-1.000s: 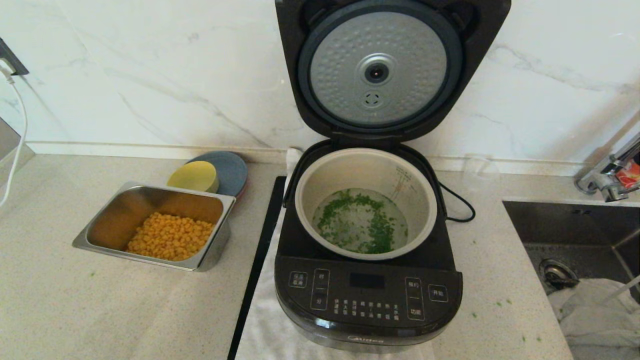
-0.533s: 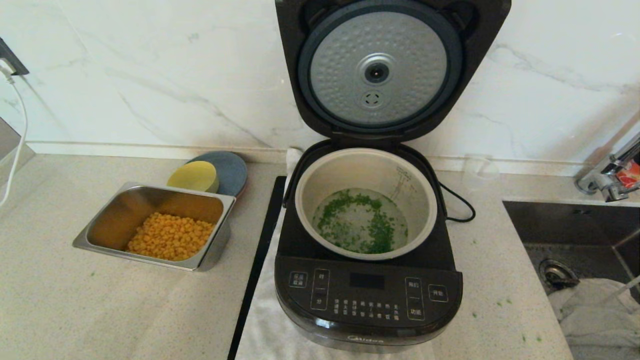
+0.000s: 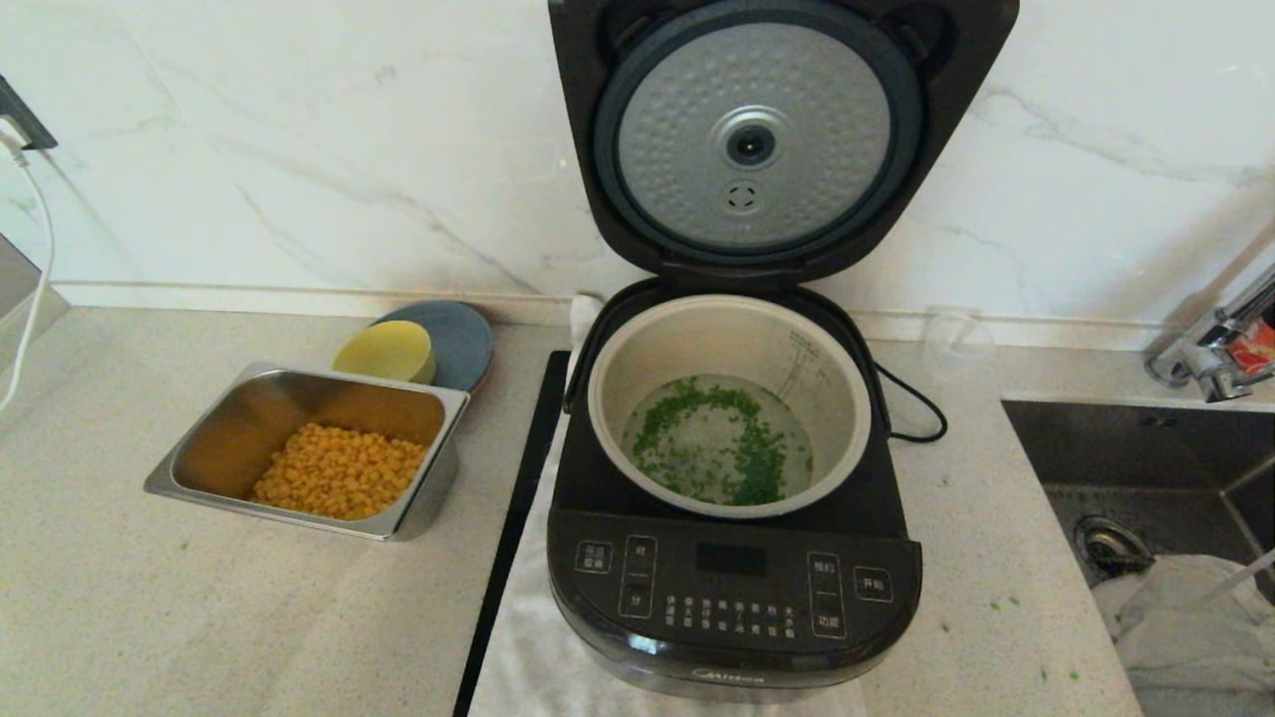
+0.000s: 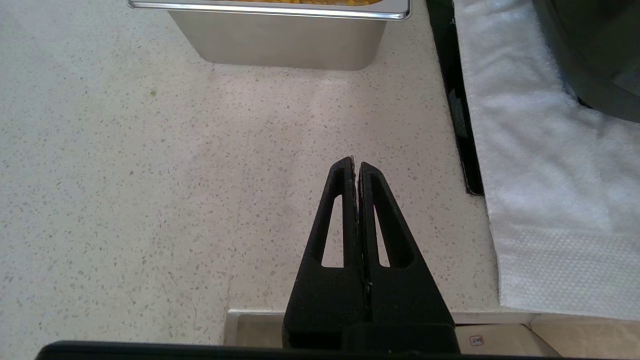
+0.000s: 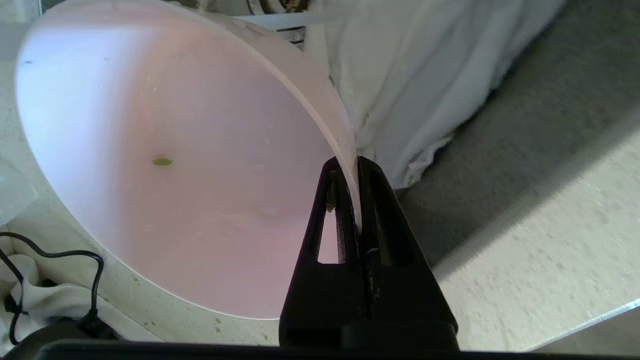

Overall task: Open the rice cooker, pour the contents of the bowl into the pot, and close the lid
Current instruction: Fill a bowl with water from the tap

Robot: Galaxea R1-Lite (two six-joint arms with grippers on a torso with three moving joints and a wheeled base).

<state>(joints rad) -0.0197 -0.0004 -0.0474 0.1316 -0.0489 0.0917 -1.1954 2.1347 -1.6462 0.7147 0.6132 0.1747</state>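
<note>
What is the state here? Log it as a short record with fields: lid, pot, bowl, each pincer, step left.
lid: lid raised, its dimpled silver underside facing forward
pot: pot holds chopped green herb bits in clear liquid
bowl: bowl nearly empty, one green speck inside, tilted near the sink
right pincer: right pincer shut on the bowl's rim
left pincer: left pincer shut, holding nothing, over the counter near the steel tray
step left: set the bowl down, close the lid
</note>
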